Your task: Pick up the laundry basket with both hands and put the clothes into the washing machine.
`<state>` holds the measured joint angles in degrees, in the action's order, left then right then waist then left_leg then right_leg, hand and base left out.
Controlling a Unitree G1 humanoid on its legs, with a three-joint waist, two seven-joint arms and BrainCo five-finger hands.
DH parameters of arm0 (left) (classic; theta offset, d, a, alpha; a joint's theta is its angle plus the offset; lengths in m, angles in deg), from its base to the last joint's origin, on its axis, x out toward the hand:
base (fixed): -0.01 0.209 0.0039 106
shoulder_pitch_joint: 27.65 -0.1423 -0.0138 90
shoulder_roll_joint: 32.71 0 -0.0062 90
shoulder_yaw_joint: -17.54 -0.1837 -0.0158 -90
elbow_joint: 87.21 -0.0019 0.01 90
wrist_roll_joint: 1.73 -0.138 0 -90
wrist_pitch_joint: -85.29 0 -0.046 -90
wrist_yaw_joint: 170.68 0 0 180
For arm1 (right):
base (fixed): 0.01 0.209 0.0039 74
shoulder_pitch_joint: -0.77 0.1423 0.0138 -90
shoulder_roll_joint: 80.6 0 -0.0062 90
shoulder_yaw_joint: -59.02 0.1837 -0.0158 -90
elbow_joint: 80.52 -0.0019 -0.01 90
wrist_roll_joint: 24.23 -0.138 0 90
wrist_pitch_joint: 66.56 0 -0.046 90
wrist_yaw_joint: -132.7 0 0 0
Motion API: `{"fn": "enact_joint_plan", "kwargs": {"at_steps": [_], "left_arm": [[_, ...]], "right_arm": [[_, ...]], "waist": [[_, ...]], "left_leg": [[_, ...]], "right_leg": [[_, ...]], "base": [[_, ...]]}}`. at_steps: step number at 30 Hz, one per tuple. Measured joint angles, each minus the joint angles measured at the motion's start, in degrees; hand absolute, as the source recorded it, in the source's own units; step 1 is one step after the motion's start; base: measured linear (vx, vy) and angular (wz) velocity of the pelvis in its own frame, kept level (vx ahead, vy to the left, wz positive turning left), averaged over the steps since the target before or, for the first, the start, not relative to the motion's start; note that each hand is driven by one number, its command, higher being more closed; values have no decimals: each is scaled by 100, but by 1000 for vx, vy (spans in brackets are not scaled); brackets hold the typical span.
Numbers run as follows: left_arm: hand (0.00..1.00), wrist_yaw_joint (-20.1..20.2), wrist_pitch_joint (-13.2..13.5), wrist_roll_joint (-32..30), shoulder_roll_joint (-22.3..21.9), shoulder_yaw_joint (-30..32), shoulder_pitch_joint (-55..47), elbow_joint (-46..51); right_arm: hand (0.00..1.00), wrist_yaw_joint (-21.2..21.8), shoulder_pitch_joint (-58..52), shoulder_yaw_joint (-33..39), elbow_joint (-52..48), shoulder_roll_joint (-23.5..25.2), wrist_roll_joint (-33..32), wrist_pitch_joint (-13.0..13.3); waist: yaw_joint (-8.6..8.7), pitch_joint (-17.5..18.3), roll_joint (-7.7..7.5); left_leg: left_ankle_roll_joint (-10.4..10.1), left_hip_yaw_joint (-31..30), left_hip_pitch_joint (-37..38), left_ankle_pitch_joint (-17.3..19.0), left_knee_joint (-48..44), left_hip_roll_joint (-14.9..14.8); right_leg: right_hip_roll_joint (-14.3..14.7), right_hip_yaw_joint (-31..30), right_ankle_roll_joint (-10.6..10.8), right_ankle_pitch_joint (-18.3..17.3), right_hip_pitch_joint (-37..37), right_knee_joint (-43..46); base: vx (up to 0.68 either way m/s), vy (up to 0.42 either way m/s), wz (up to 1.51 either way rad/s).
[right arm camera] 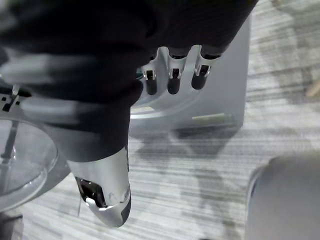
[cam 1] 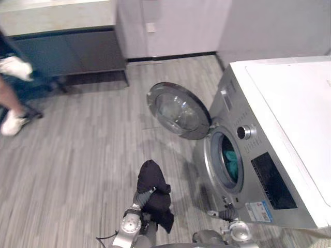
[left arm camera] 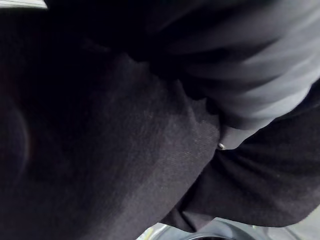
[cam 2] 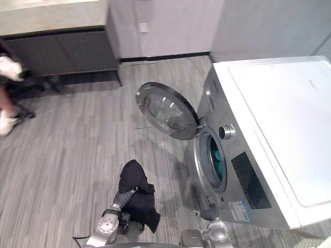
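Black garment (cam 1: 158, 206) gripped in left hand (cam 1: 143, 196) (right hand (right arm camera: 172, 70) slack, empty) may slide off short of drum (cam 1: 226, 147), 2 o'clock.

L hand (cam 1: 143, 197) mostly hidden under black garment (cam 1: 153, 182); person (cam 1: 6, 97) cut off by edge.

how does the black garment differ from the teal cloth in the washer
Colour: the black garment is dark, the teal cloth bright. Place: the black garment is held up over the floor, while the teal cloth lies inside the washer. The black garment shows nearly whole, the teal cloth only partly through the opening. Both are soft laundry.
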<state>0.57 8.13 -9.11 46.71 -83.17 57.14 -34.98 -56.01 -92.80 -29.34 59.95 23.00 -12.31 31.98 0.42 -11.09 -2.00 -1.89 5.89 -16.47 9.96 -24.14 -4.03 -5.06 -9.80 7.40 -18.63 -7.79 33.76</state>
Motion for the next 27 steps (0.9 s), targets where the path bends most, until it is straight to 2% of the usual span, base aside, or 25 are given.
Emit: {"fn": "enact_joint_plan", "kwargs": {"at_steps": [2, 3, 4, 6, 8, 9, 10, 11, 12, 13, 14, 15, 16, 18, 19, 20, 21, 22, 24, 26, 27], "left_arm": [[100, -8, -21, 1, 123, -1, 1, 4], [100, -16, -49, 4, 195, 2, -1, 20], [100, -18, -52, 4, 218, 4, 3, 48], [100, -22, -51, 19, 329, 37, 27, 212], [100, -10, -52, 23, 398, 43, 57, 248], [100, -2, -55, 19, 412, 45, 81, 246], [100, 5, -57, 13, 412, 45, 84, 236], [100, 17, -100, 8, 369, 25, 144, 196], [100, 96, -107, 2, 327, 17, 60, 197], [100, 127, -117, 3, 294, 16, -18, 195], [100, 133, -121, 2, 285, 14, -40, 188], [100, 152, -118, 3, 230, -5, -12, 183], [100, 157, -117, 3, 200, -3, 21, 182], [100, 177, -116, 3, 114, -25, 109, 165], [100, 184, -116, 2, 93, -34, 177, 128], [100, 183, -116, 2, 89, -34, 196, 120], [100, 168, -102, 1, 63, -43, 227, 122], [100, 123, -103, -1, 41, -89, 294, 9], [100, 114, -117, 0, 117, -110, 404, -58], [100, 110, -116, 0, 210, -163, 393, -58], [100, 107, -116, 1, 266, -170, 327, -76]], "right_arm": [[0, 5, 76, -137, 5, 5, 33, -8], [0, 7, 76, -210, -8, 4, 56, -8], [0, 5, 95, -223, -15, -7, 60, 0], [0, 7, 269, -345, -11, -22, 101, 3], [0, 10, 372, -385, -12, -12, 108, 10], [0, 12, 361, -382, -12, -28, 110, 13], [0, 12, 341, -378, -11, -39, 109, 14], [0, 13, 292, -377, 4, -123, 105, 4], [0, 15, 174, -388, 1, -184, 98, 4], [0, 9, 126, -383, -1, -227, 86, 3], [0, 5, 112, -384, 0, -257, 74, 3], [0, -4, 131, -350, -7, -284, 22, 1], [0, -2, 145, -318, -5, -309, 11, 1], [0, -7, 151, -199, 92, -309, -8, -5], [0, -13, 148, -144, 203, -278, -8, -8], [0, -11, 148, -108, 248, -266, -29, -9], [0, -22, 89, -53, 261, -328, -22, -5], [0, -46, 108, -34, 293, -332, -14, -7], [0, -51, 72, 84, 291, -248, -10, 4], [0, -55, 71, 85, 324, -238, -10, 2], [0, -56, 71, 85, 331, -240, -10, 0]], "waist": [[31, -28, -3], [58, -44, 21], [76, -47, 29], [80, -48, 52], [90, -53, 65], [110, 18, -70], [125, 18, -102], [196, -70, 47], [146, -86, 163], [161, -96, 265], [157, -106, 267], [77, -100, 239], [62, -108, 225], [37, -120, 211], [42, -129, 201], [41, -128, 204], [41, -96, 293], [48, -80, 269], [105, -44, 172], [107, -33, 144], [111, -35, 146]], "left_leg": [[174, 526, 411, 119, 103, 1], [210, 888, 841, 224, 286, -9], [219, 1026, 1006, 261, 374, -23], [172, 1665, 1436, 306, 633, -145], [149, 1939, 1511, 320, 618, -185], [39, 2100, 1534, 391, 470, -187], [-18, 2133, 1513, 428, 301, -203], [-159, 2109, 1413, 516, -396, -487], [-136, 2069, 1233, 450, -1438, -880], [61, 1941, 1088, 266, -2171, -1104], [122, 1776, 914, 326, -2536, -1182], [110, 1340, 616, 557, -2710, -1047], [101, 1191, 521, 586, -2645, -982], [19, 516, 243, 660, -1999, -755], [-24, -99, 203, 638, -1333, -567], [-122, -361, 219, 577, -986, -490], [-462, -890, 341, -2, -16, -421], [-495, -1002, 406, -113, 119, -349], [-488, -831, 462, -120, 167, -214], [-426, -585, 548, -82, 162, -138], [-322, -441, 645, -15, 156, -124]], "right_leg": [[-354, 650, -171, 128, -386, 746], [-600, 1374, -355, 38, -470, 1033], [-648, 1663, -407, 9, -477, 1036], [-717, 2995, -433, -5, -602, 697], [-700, 3876, -506, 38, -604, 173], [-481, 3991, -771, 237, -575, -488], [-391, 3927, -1016, 340, -544, -712], [-219, 3819, -1074, 397, -327, -856], [52, 3585, -1087, 397, -27, -1072], [243, 3375, -1109, 394, 170, -1194], [280, 3193, -1128, 387, 243, -1206], [311, 2711, -1123, 392, 263, -1187], [307, 2567, -1118, 395, 263, -1190], [300, 2022, -1104, 403, 287, -1152], [280, 1748, -1086, 410, 376, -1115], [274, 1657, -1011, 421, 398, -1086], [337, 1441, -755, 386, 441, -1061], [318, 1137, -519, 249, 459, -1091], [148, 953, -363, 377, 482, -1283], [18, 762, -250, 453, 557, -1453], [-14, 629, -206, 478, 593, -1492]], "base": [[264, 337, -146], [184, 195, -107], [233, 200, -131], [251, 147, -129], [271, 74, -105], [283, -1, -83], [323, -42, -59], [336, -62, -75], [350, -60, -107], [343, -12, -123], [332, 54, -150], [309, 85, -137], [298, 105, -159], [318, 189, -143], [269, 238, -126], [249, 275, -125], [229, 291, -116], [221, 272, -101], [168, 228, -52], [98, 203, -44], [49, 124, -45]]}}
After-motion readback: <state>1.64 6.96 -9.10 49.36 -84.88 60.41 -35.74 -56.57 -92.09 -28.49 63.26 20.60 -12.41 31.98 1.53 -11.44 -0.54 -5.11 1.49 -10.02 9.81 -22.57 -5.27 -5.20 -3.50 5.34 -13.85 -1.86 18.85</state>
